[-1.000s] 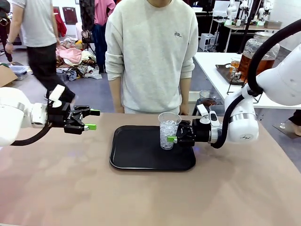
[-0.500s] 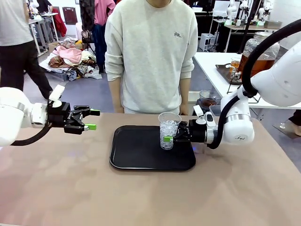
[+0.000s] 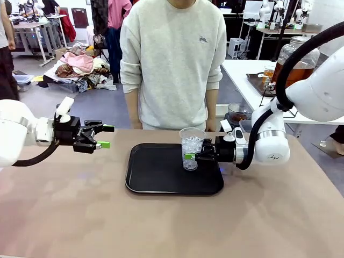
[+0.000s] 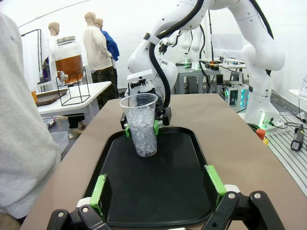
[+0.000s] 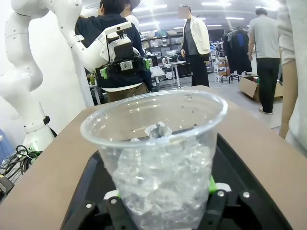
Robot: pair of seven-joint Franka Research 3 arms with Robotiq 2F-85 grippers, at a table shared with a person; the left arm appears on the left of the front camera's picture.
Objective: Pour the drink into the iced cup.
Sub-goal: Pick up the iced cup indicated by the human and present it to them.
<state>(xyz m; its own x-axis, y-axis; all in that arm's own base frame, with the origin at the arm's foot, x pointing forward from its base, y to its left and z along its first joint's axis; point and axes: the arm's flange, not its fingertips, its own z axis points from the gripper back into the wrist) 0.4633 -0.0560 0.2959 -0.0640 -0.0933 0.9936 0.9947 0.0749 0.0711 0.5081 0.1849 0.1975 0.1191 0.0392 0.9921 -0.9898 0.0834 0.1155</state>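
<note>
Glossy clear plastic cup (image 3: 192, 146) on matt black tray (image 3: 156, 174).

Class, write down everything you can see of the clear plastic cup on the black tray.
The clear plastic cup is a tapered, thin-walled tumbler with a rolled rim. It is open at the top and filled most of the way with ice cubes; no liquid shows in it. It stands upright toward the far right of the black tray. The right gripper is shut on it around its middle, with a green pad pressed against each side.
</note>
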